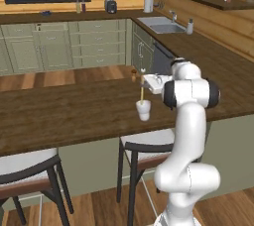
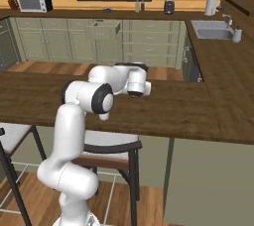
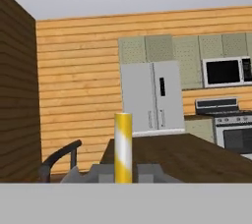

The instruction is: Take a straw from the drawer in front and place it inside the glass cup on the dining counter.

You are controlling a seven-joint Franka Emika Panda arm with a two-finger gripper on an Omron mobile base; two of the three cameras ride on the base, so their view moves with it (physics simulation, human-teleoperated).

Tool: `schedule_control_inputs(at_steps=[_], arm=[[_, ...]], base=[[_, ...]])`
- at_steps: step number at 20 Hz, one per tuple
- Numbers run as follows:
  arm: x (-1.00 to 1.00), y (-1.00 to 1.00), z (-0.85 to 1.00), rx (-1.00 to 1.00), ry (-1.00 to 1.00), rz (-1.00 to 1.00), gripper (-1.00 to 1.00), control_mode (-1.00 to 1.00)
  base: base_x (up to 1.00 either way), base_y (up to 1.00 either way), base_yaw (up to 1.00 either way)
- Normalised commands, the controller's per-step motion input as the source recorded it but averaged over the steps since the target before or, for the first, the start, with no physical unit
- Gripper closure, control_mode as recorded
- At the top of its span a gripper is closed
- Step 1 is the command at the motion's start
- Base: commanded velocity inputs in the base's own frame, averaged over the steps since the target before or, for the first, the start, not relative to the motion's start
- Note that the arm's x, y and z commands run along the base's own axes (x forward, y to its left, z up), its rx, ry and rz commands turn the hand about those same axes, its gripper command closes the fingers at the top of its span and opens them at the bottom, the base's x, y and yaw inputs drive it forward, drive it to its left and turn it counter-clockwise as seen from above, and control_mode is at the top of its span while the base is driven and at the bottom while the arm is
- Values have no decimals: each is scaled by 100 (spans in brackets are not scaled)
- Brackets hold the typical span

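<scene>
Gripper (image 1: 144,77) reaches sideways over the dining counter (image 1: 59,113), its fingers clamped on the straw (image 1: 142,92) near the straw's upper end. In the left base view the straw hangs upright below the fingers, its lower end at the mouth of the glass cup (image 1: 143,110); whether the tip is inside the cup or just above the rim cannot be told. The cup stands upright on the counter, near its front edge, above a stool (image 1: 144,148). A small brown item (image 1: 133,75) stands on the counter just behind the gripper; what it is cannot be made out.

In the hand view the straw (image 3: 123,148) rises upright between the two finger tips, pale yellow with a whitish band along it. Beyond it lie the counter (image 3: 187,156), a grey fridge (image 3: 151,98), a microwave (image 3: 226,72) and a stove (image 3: 231,125) against the plank wall.

In the right base view the arm's own elbow and wrist cover the gripper and the cup. On the far cabinet run a drawer (image 2: 104,29) stands pulled out. A sink (image 2: 212,30) sits in the side worktop on the right, and a second stool (image 1: 27,168) stands at the left of the counter.
</scene>
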Motion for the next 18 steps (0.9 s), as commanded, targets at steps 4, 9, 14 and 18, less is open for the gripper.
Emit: schedule_control_inputs(at_steps=[4, 9, 14, 18], arm=[[38, 0, -16, 0, 1, -5, 100, -100], [1, 0, -25, -2, 5, -5, 100, -100], [-39, 0, -25, 0, 2, -3, 100, -100], [-37, 0, -17, -1, 0, -5, 100, -100]], base=[[0, 0, 0], [0, 0, 0], [0, 0, 0], [0, 0, 0]])
